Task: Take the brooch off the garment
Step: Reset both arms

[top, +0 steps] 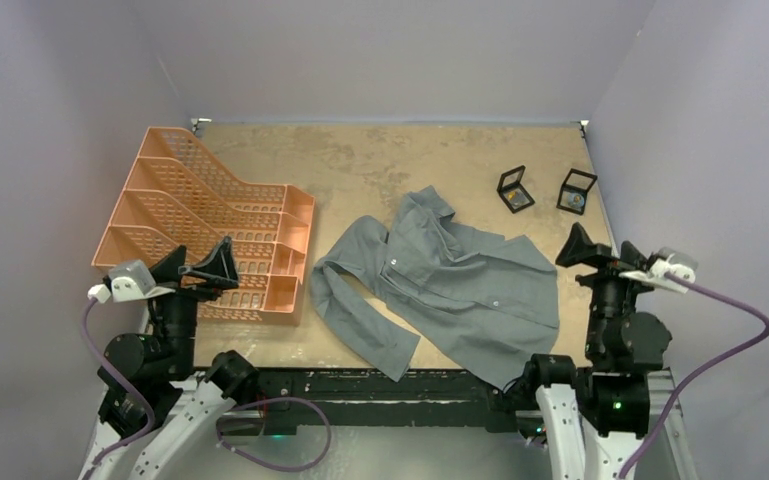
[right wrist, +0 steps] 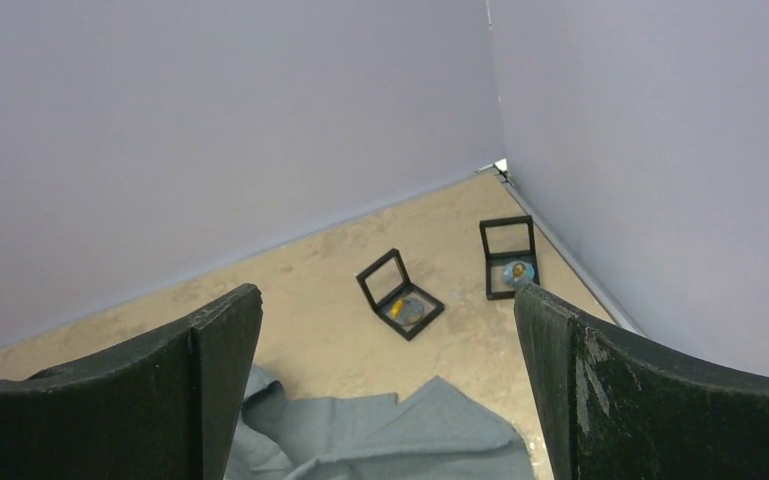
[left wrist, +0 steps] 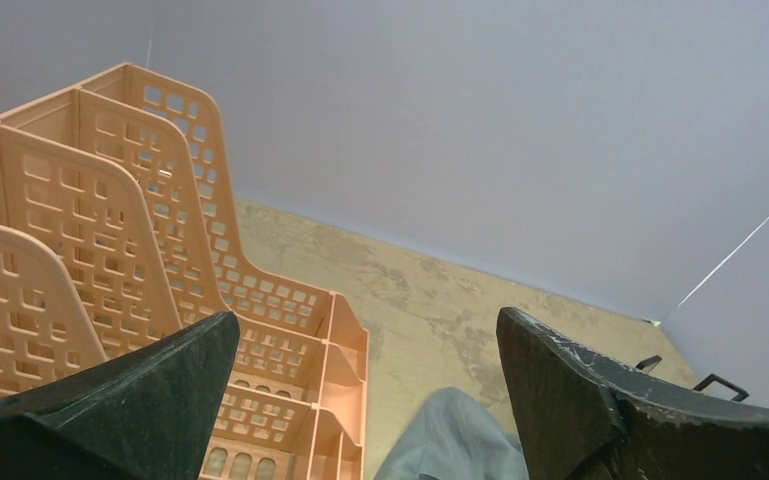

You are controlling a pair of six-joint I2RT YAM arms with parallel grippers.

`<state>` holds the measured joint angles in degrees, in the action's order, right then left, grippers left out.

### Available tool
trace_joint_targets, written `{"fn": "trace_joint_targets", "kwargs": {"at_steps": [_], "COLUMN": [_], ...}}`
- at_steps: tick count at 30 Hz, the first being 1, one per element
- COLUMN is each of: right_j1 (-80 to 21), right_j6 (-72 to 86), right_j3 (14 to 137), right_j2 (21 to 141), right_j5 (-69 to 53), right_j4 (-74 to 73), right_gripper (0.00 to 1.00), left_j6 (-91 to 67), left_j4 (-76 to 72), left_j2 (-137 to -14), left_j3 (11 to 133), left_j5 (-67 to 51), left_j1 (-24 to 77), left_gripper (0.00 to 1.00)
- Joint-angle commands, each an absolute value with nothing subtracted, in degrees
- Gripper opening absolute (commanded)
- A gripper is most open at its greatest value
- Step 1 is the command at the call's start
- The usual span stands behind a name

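Left gripper (top: 210,268): jaws spread wide, nothing between them; parked over the near corner of the orange tray rack (top: 210,215).
Right gripper (top: 600,255): jaws likewise spread, nothing held; hovering off the garment's right hem.
Garment (top: 450,285): grey shirt, lying flat and open between the two grippers, collar toward the far side, one sleeve trailing toward the left gripper; just left of the right gripper, farther to the right of the left one.
Long axis of garment: diagonal, running from the far collar down toward the near hem close to the right arm's base.
Brooch: not made out on the cloth in any view (a few pale dots along the placket look like buttons, too small to call otherwise).
Display cases: two small black cases, the left case (right wrist: 400,297) and the right case (right wrist: 510,260), both propped open ahead of the right gripper and well apart from the left; each with a small coloured piece inside, possibly a brooch.
Stage: fits either a brooch hidden somewhere on the shirt, or one already off it and lying in a case; not settled by these views.
Nearer arm: right, both to the shirt body and to the cases.
Direction that matters: from the right gripper, shirt front lies left and slightly forward; from the left gripper, to the right past the rack.
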<state>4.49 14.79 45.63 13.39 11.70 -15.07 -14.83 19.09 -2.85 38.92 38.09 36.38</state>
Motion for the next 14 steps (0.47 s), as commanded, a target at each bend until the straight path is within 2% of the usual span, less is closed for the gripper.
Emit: {"fn": "trace_joint_targets", "kwargs": {"at_steps": [1, 14], "right_j1": [2.6, 1.6], "right_j6": [11.4, 11.7], "right_j3": [39.6, 36.8], "right_j2": [4.8, 2.0], "right_j5": [18.8, 17.3], "right_j4": [-11.6, -8.8], "right_gripper": [0.98, 0.98], "left_j6": [-15.7, -13.9], "left_j4": [19.4, 18.8], "left_j2": [-1.5, -1.9], "left_j3": [37.8, 36.6], "left_j5": [39.0, 39.1], "left_j1": [36.1, 35.1], "left_gripper": [0.99, 0.99]}}
